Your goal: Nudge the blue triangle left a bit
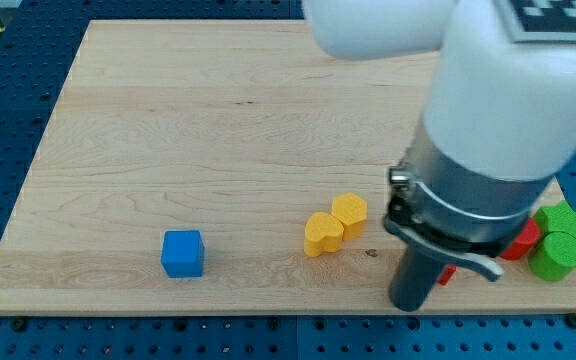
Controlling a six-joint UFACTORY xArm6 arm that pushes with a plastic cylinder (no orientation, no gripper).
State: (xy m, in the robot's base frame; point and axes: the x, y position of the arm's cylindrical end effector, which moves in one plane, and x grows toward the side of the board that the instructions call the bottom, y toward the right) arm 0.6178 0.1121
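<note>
No blue triangle shows in the camera view; the arm's large white and grey body [488,130] covers the right part of the board and may hide it. The only blue block in sight is a blue cube [182,253] at the lower left. My tip [408,306] is at the board's bottom edge, right of centre. It is to the right of and below the yellow heart [322,234] and the yellow hexagon [349,213], and just left of a red block [448,273] that is mostly hidden.
A second red block [521,241], a green star [561,217] and a green cylinder [555,256] cluster at the board's lower right corner, partly behind the arm. The wooden board [168,120] lies on a blue surface.
</note>
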